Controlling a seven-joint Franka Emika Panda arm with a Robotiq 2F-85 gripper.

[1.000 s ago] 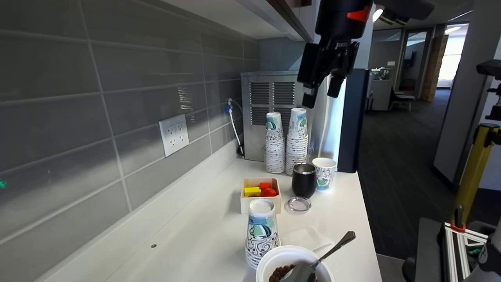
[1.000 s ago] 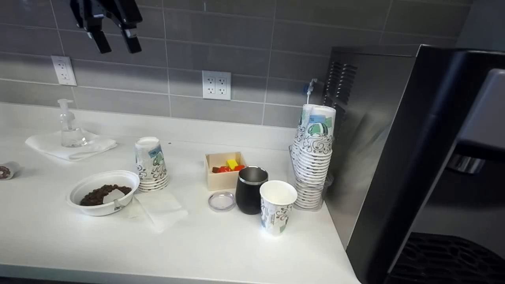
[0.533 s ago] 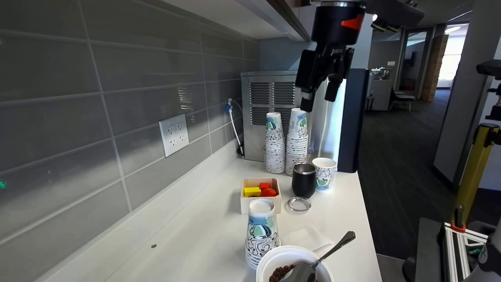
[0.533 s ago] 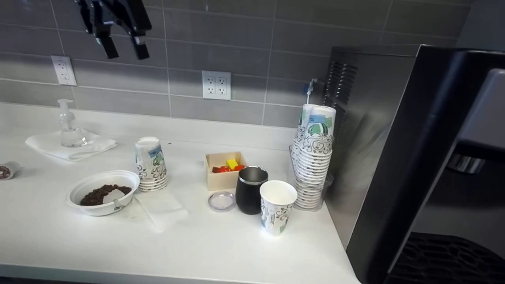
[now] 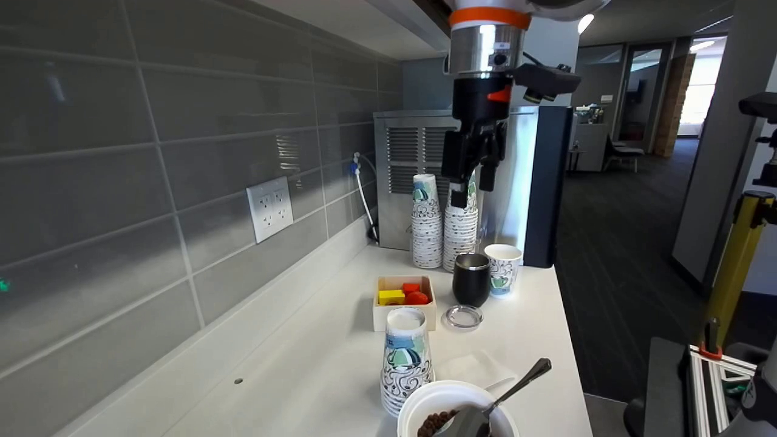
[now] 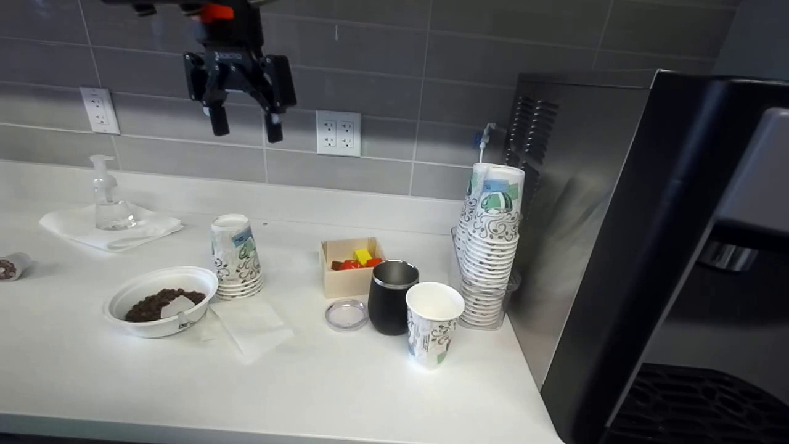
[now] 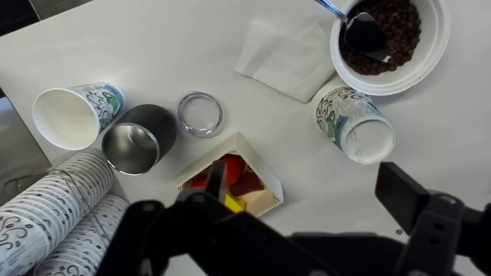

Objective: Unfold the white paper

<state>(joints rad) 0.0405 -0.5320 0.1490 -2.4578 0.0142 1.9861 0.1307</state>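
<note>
Above the smooth white tabletop [image 6: 320, 394], we see the jointed black tool [image 6: 247, 128] released, its jaws apart. Below it sits the pale square wooden box [image 6: 348, 284] of red and yellow pieces [image 5: 416, 298]. Farther from the tool lies the folded white paper napkin [image 7: 287, 59], beside an upturned stack of patterned paper cups [image 7: 345, 119]. Beyond, we find the round white bowl [image 7: 432, 42] of brown pellets [image 7: 404, 46].

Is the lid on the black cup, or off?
Off: in the wrist view the black cup has its top open, with its shiny inside showing, and a clear lid lies beside it.
</note>
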